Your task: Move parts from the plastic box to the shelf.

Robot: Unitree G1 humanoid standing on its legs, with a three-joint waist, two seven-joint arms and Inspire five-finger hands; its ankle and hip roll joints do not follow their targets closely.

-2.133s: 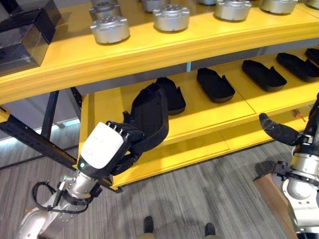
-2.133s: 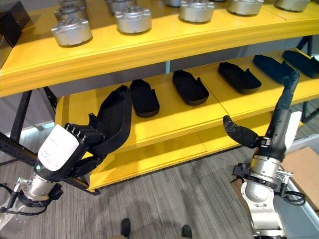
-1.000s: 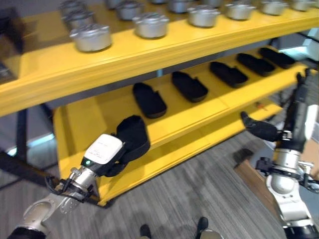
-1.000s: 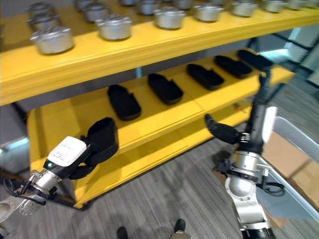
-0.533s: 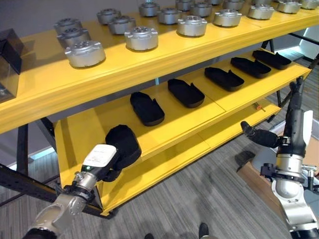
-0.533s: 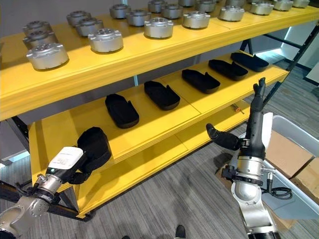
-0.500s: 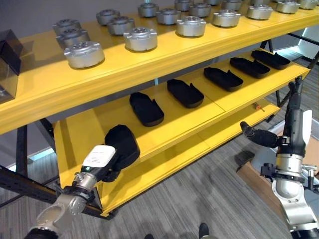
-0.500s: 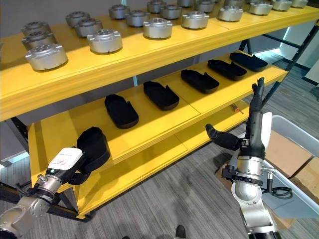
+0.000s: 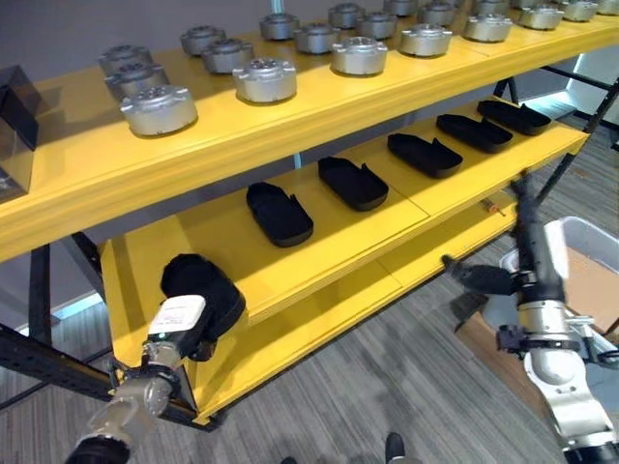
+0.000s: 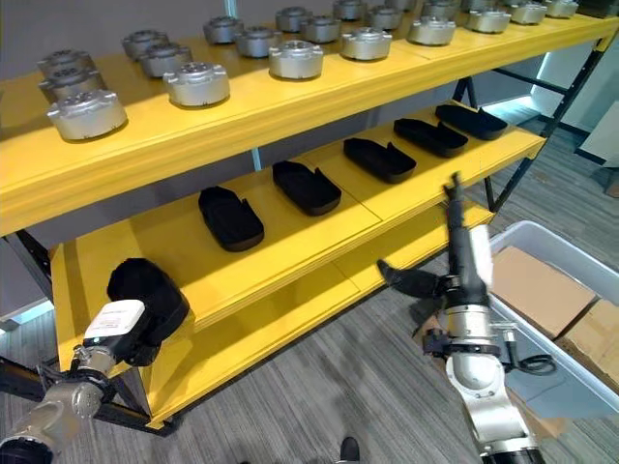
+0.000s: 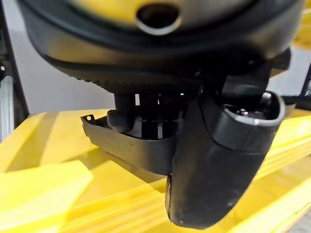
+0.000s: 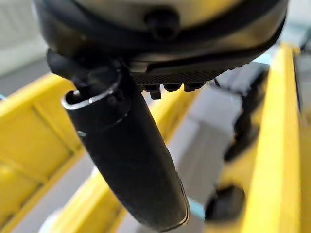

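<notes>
A: Black part (image 9: 198,287) now low at the left of the frame, over the left end of the middle shelf (image 9: 319,227), gripped by the left hand (image 9: 184,324). In the left wrist view, fingers (image 11: 127,112) curled over the part's rim and thumb pressed to its side, yellow board right beneath.

B: Different from two seconds back?

A: Yes. Then held up high and tilted, in front of the shelf edge and overlapping the nearest resting part. Now carried down and out leftward, level with the shelf. Much of the shift belongs to the camera, though: whole rack seen from further back and more to the right.

B: Meaning for the task?

A: Probably the placing step. Looks close to setting down at the free end, left of the row of black parts (image 9: 280,213) already laid out. Touching the board or just above, impossible to tell.

B: And the other side?

A: Right hand (image 10: 453,253) at lower right, fingers straight and pointing up, thumb out, holding nothing. Grey plastic box (image 10: 571,253) just behind it. Silver round parts (image 9: 263,79) lined along the top shelf.
</notes>
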